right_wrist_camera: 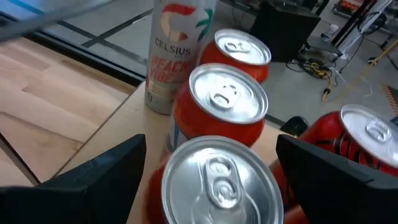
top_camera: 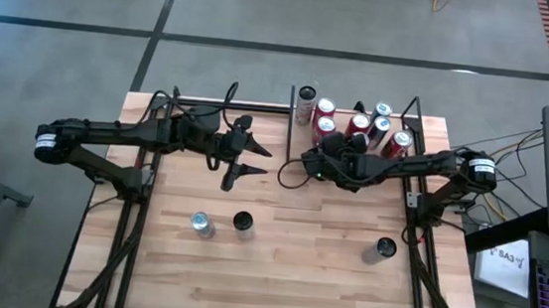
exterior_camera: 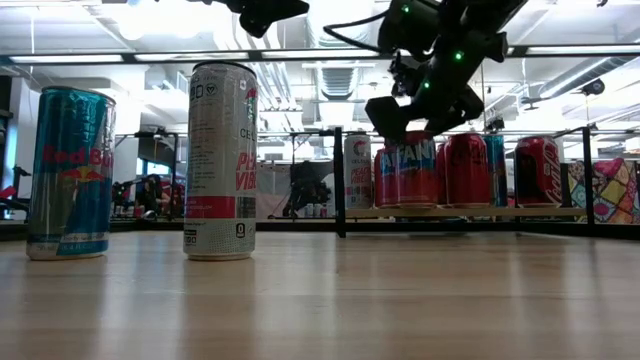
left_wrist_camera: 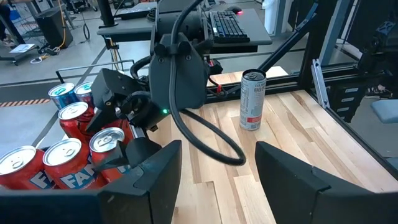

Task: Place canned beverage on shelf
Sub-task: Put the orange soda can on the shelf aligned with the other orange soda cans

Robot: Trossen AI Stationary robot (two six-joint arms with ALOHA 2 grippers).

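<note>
The shelf [exterior_camera: 480, 212] stands at the table's far right and bears several cans: red ones [top_camera: 359, 124], a tall white Celsius can [top_camera: 306, 104] and blue-topped ones [top_camera: 382, 112]. My right gripper [right_wrist_camera: 210, 142] hangs open just above the shelf's near left part. Its fingers stand on either side of the top of a red can [right_wrist_camera: 217, 177] without touching it; that can stands upright on the shelf board. My left gripper [left_wrist_camera: 217, 149] waits open and empty above the table's middle, pointing at the right arm.
Three cans stand on the tabletop near its front: a Red Bull can [exterior_camera: 70, 172], a tall white can [exterior_camera: 221, 160] and one at the right [top_camera: 384, 248]. The shelf's black posts [exterior_camera: 339, 180] rise beside the cans. A loose black cable [left_wrist_camera: 205, 140] hangs from the right arm.
</note>
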